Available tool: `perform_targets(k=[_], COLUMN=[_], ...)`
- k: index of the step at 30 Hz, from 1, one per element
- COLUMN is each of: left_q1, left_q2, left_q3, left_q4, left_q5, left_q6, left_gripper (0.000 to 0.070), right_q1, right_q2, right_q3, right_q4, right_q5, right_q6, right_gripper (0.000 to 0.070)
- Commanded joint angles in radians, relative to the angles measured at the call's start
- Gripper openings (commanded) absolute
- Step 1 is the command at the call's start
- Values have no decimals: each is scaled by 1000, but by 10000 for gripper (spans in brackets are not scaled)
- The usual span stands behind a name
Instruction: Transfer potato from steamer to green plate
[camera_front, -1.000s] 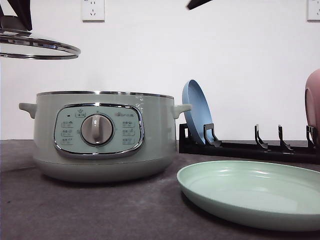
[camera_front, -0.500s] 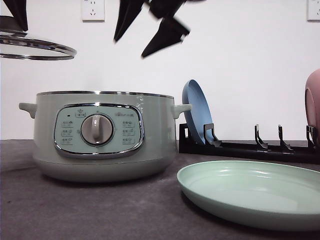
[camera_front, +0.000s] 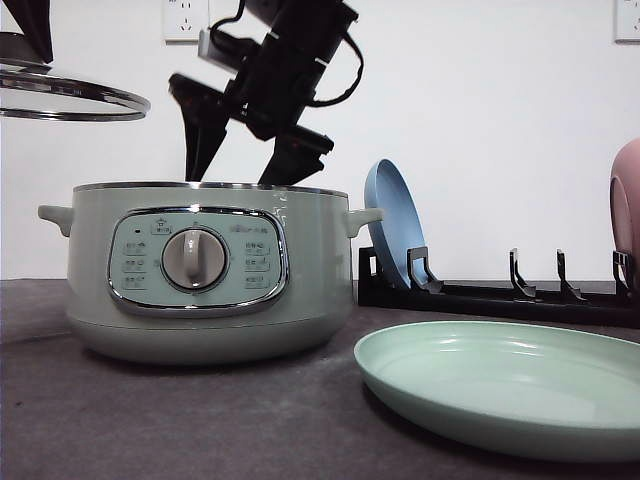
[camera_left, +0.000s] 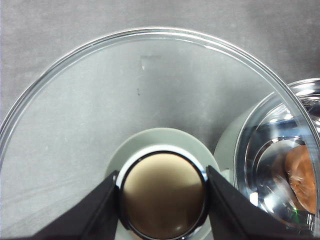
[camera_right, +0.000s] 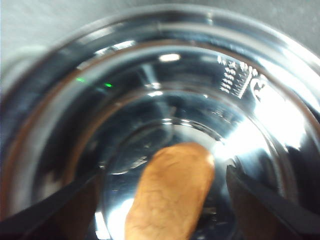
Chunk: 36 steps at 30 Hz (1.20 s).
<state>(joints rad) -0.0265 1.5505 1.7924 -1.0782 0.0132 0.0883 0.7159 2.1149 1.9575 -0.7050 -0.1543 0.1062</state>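
The pale green steamer stands uncovered at the table's left. The orange-brown potato lies on its shiny inner floor and also shows through the pot's opening as the potato. My right gripper hangs open with its fingertips just inside the steamer's rim, fingers pointing down; in its wrist view the right gripper has a finger on each side of the potato, not touching it. My left gripper is shut on the knob of the glass lid, holding the lid high, left of the pot. The green plate lies at front right.
A black dish rack runs along the back right with a blue plate standing in it and a pink plate at the right edge. Grey table surface lies in front of the steamer.
My right gripper has come down from the top of the view until its fingertips are just inside the steamer's opening, open. The held lid has shifted slightly left.
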Motion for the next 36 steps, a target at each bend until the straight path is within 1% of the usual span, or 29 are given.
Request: perform_targets(k=[1,4,20,25,29,31,35,36], left_q1=[1,1,1,1,1,1,1,1], left_q2=[-13,-13,-13,-13,-13,-13,-13,-13], left_q3=[47,47,47,47,47,47,47,47], left_q4=[29,28,27,27,27,27,27,27], left_q5=[1,1,1,1,1,1,1,1], left_q6=[5,5,3,2,2,2,2,2], left_gripper=[2,2,2,2,2,2,2,2], right_q1=[16,21,35,44,46,46,46,46], right_q2=[32,51,103,117,117,117,117,117], right_q3=[29,29,28,28,29,28,28,28], right_q4=[15,10,-6,-7,-6,-9,-32,-38], right_q5=[30,59,59,84,84,84,78,76], right_q6=[9,10,22,21,25,25,26,26], right_gripper=[498,498,498,498,497,479,327,299])
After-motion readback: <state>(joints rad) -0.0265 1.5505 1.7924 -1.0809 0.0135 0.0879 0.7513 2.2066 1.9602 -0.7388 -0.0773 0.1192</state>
